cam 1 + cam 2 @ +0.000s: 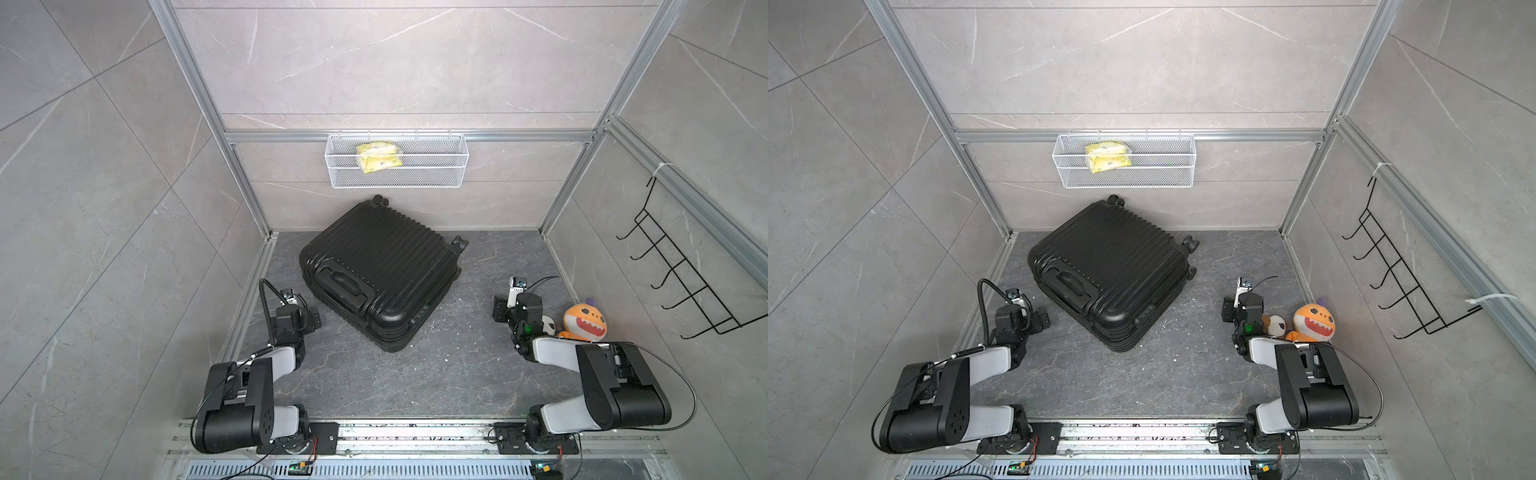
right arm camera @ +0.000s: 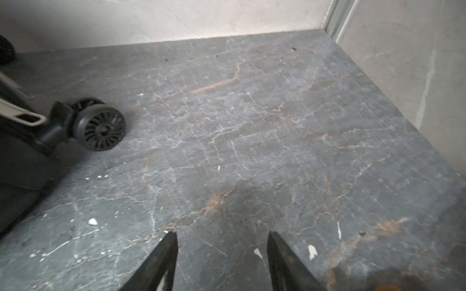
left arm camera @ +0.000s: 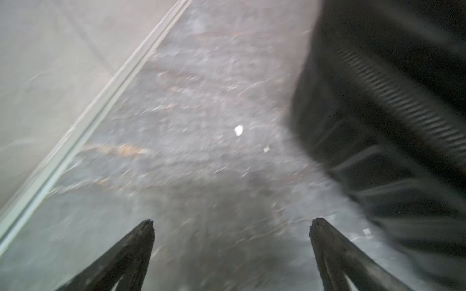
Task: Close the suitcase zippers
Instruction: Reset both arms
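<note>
The suitcase (image 1: 380, 270) lies flat on the dark floor (image 1: 436, 374), shells together, below the wire basket (image 1: 397, 176). The left gripper (image 3: 232, 224) hangs just beside it — jaws wide, holding nothing. The right gripper (image 2: 222, 234) — jaws parted, empty — hovers apart from it.

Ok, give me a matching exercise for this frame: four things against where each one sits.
Things:
1 suitcase
2 yellow packet
3 orange plush toy
4 black hook rack

Places:
A on the right wall
B in the white mesh basket
C lying flat in the middle of the floor
D beside the right arm

Pairs: 1-C, 2-B, 3-D, 4-A
</note>
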